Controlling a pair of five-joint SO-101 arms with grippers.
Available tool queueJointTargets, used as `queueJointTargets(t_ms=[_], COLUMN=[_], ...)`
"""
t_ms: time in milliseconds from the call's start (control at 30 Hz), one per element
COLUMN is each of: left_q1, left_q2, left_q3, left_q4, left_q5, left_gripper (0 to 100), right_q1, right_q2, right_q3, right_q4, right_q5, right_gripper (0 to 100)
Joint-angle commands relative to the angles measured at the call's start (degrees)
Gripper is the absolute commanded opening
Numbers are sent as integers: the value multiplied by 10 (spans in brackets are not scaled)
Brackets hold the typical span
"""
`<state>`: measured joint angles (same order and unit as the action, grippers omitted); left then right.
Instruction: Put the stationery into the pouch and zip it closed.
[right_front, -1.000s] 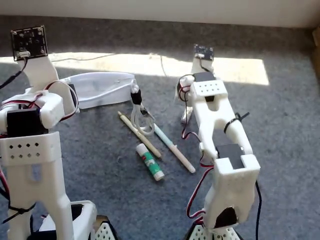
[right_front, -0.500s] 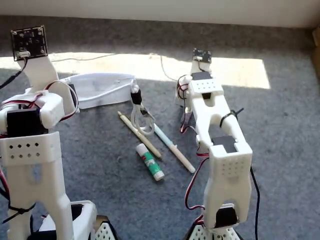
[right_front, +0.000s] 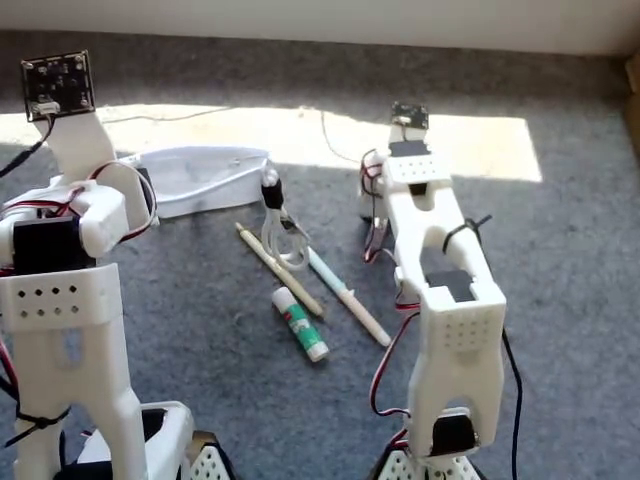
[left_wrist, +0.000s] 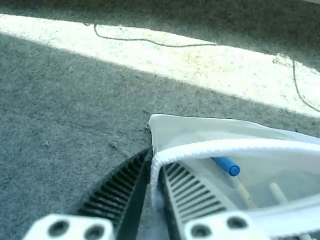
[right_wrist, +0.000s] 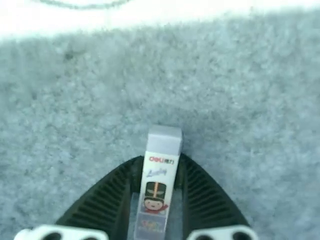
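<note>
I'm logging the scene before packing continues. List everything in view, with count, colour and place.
pouch: one, white, see-through; far left of the carpet
blue-tipped item: one; inside the pouch
pencil: one, tan; mid-carpet
pen: one, pale teal and cream; beside the pencil
glue stick: one, white with a green label; nearest the arm bases
looped item: one, white with a dark tip; between pouch and pen, kind unclear
eraser: one, white in a printed sleeve; in the right end effector
cable: one, thin; on the sunlit strip
carpet: grey
left end effector: black, shut on the pouch rim
right end effector: black, shut on the eraser
</note>
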<state>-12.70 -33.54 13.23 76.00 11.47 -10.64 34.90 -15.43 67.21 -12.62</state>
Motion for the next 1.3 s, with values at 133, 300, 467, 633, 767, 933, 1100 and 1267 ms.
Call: queueJointTargets(t_ms=[133, 300, 467, 633, 767, 933, 1100, 1267], left_q1=[10, 11, 11, 11, 11, 14, 46, 46], left_q2=[-2, -2, -2, -2, -2, -3, -3, -1], left_q3=[-1, -1, -1, -2, -2, -7, -9, -9], left_q4=[2, 2, 2, 1, -1, -2, -1, -2], left_q5=[5, 5, 5, 5, 5, 7, 7, 7], left_gripper=[8, 8, 8, 8, 8, 8, 8, 8], right_q1=[1, 0, 0, -10, -22, -47, -99, -159], right_q2=[-41, -56, -94, -161, -233, -341, -454, -528], right_q3=[-19, -44, -69, -69, -65, -34, -27, -29], right_q4=[50, 121, 191, 225, 232, 253, 251, 244], right_q5=[23, 69, 74, 74, 74, 75, 75, 75], right_gripper=[12, 12, 11, 6, 5, 5, 5, 5])
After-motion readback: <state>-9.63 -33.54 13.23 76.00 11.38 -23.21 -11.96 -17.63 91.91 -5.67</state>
